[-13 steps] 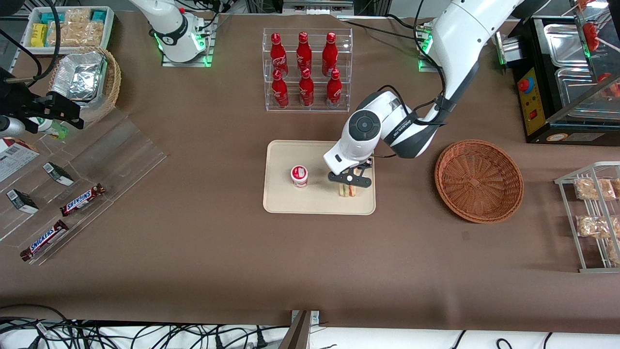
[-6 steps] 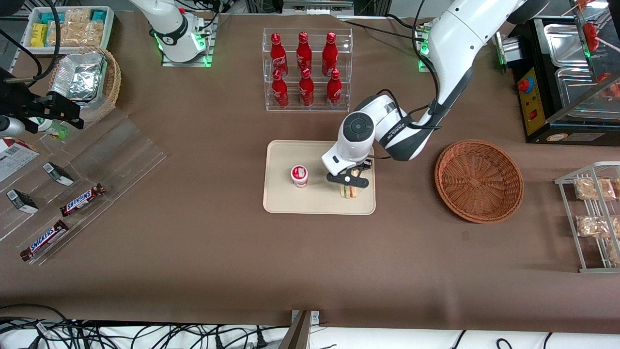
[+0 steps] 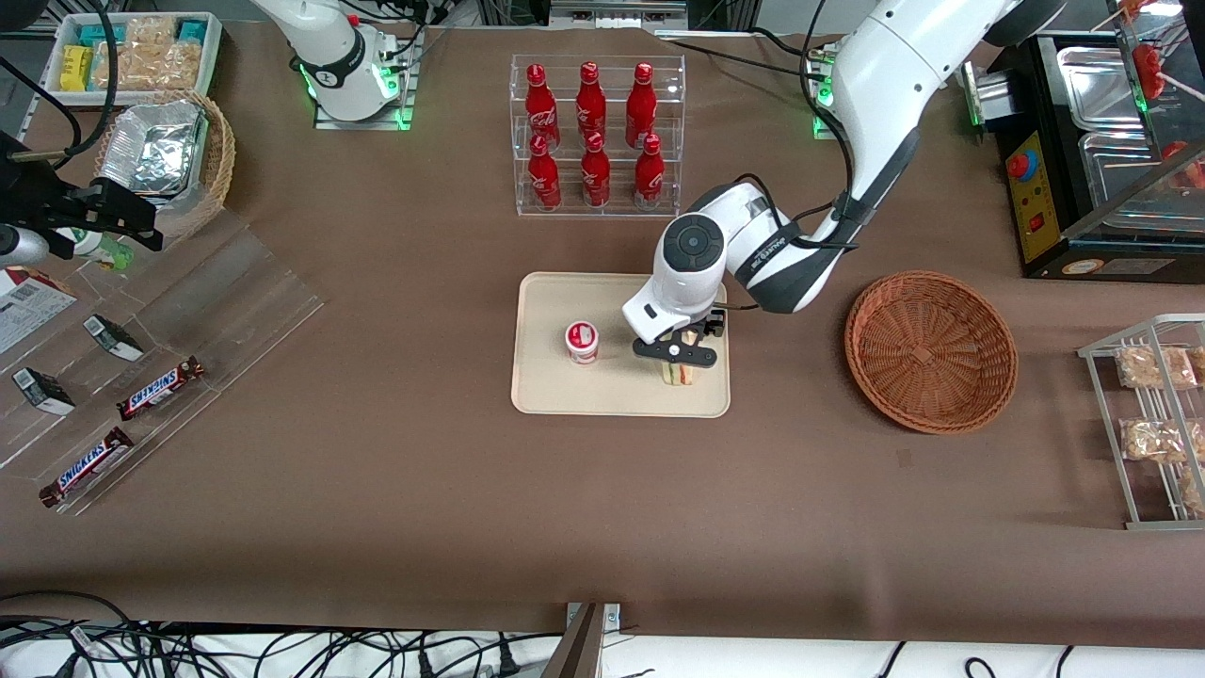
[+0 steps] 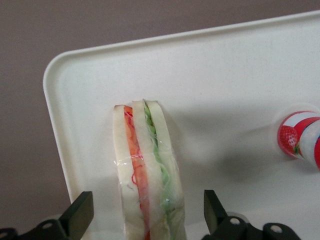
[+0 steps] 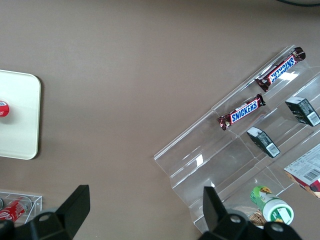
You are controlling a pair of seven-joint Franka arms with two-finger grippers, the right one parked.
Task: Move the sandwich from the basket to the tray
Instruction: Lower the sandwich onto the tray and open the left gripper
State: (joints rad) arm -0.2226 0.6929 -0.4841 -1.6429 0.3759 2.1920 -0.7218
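Fingers (image 4: 80,217) of the left arm's gripper (image 3: 676,356) stand spread apart, one on each side of the sandwich (image 4: 146,175) with a clear gap to either face, so nothing is clamped. In the front view the gripper hangs just above the sandwich (image 3: 677,373), which stands on edge on the tray (image 3: 565,395), near the tray's corner toward the working arm's end and nearer the front camera. The wrap shows white bread with red and green filling. A small cup with a red and white lid (image 3: 582,340) stands on the same tray, apart from the sandwich, toward the parked arm's end. The basket (image 3: 930,350) sits on the table (image 3: 602,508), off the tray toward the working arm's end, holding nothing.
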